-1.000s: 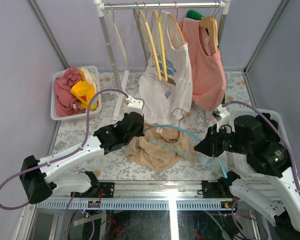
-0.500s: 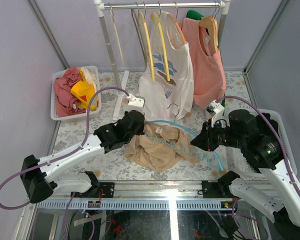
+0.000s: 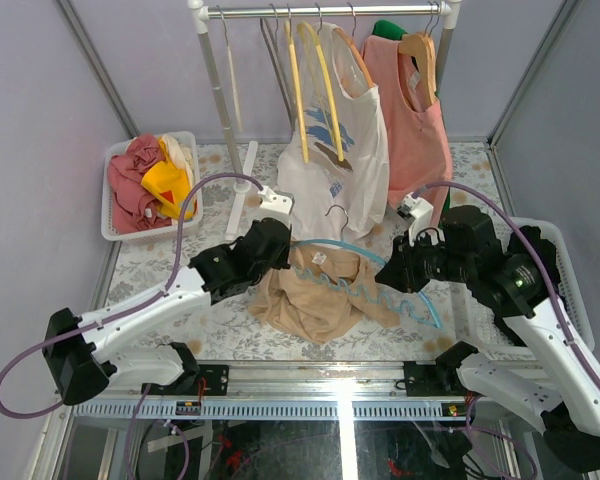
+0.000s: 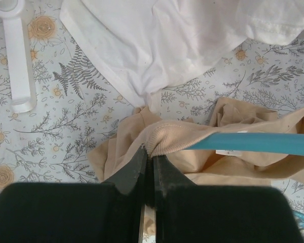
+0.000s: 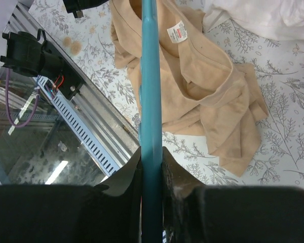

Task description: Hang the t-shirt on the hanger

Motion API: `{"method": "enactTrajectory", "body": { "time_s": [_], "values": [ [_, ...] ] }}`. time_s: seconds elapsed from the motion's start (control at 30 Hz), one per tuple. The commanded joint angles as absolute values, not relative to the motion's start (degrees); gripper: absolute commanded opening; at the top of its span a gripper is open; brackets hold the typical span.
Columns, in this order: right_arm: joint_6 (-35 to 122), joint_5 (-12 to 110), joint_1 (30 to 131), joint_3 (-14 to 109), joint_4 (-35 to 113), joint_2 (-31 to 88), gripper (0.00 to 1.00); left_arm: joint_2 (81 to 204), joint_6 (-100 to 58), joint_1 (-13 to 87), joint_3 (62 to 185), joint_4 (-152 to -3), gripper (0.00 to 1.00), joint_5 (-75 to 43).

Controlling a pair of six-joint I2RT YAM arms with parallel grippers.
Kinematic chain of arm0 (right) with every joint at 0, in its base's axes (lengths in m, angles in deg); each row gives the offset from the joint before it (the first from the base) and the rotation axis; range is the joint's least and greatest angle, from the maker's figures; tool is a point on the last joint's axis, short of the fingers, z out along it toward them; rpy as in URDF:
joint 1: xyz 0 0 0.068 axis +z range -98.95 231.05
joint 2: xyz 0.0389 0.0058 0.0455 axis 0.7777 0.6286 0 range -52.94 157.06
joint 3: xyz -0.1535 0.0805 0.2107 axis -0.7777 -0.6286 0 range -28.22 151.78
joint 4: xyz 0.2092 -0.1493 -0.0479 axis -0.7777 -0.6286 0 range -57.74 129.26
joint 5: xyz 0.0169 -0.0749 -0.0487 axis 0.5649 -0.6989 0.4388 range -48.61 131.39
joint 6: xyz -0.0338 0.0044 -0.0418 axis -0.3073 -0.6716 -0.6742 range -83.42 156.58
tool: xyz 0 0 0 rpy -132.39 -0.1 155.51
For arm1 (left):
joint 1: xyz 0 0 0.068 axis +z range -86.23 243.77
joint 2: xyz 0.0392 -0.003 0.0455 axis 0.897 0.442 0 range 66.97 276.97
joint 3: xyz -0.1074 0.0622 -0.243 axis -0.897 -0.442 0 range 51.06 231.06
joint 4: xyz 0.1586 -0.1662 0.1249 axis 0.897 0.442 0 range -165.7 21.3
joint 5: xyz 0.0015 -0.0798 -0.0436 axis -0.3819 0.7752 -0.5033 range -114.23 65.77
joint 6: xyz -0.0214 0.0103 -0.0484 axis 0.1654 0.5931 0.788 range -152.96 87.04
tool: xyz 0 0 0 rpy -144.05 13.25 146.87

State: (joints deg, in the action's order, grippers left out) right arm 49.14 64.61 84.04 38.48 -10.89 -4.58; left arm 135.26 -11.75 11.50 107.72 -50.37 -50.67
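The tan t-shirt [image 3: 315, 295] lies crumpled on the floral table in front of the rack, white label [image 5: 176, 32] showing in its neck. My left gripper [image 4: 149, 152] is shut on the ribbed collar of the t-shirt [image 4: 167, 139]. It also shows in the top view [image 3: 280, 252]. My right gripper [image 5: 152, 152] is shut on the light-blue hanger [image 5: 151, 76], held above the shirt. In the top view the hanger [image 3: 365, 262] runs from the left gripper to the right gripper [image 3: 388, 278], its hook [image 3: 336, 214] pointing up. One hanger arm [image 4: 253, 142] crosses the neck opening.
A clothes rack [image 3: 320, 12] at the back holds yellow hangers [image 3: 315, 85], a white printed shirt [image 3: 330, 180] and a salmon-pink top [image 3: 415, 150]. A white basket of clothes [image 3: 150, 185] stands at the back left. A white bin [image 3: 565, 290] sits at the right.
My right arm has carried the hanger left and away from the front edge, over the shirt. The left gripper has stayed shut on the collar, barely moving.
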Motion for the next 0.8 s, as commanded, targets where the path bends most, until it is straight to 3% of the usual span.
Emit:
{"method": "enactTrajectory", "body": {
  "time_s": [0.0, 0.17, 0.4, 0.77],
  "values": [
    [50.00, 65.20, 83.90, 39.61, -3.98, -4.77, 0.00, 136.79, -14.62, 13.11, 111.31, -52.96, 0.00, -47.58],
    [50.30, 62.48, 83.88, 36.07, -3.41, -4.75, 0.00, 140.72, -11.61, 14.82, 116.69, -49.40, 0.00, -42.18],
    [49.00, 63.02, 83.84, 44.55, -6.17, 3.09, 0.00, 149.90, -9.12, 14.83, 131.69, -40.21, 0.00, -43.10],
    [46.58, 57.00, 83.83, 51.40, -8.45, 1.98, 0.00, 147.18, -4.50, 14.89, 128.81, -31.18, 0.00, -42.68]
  ]
}}
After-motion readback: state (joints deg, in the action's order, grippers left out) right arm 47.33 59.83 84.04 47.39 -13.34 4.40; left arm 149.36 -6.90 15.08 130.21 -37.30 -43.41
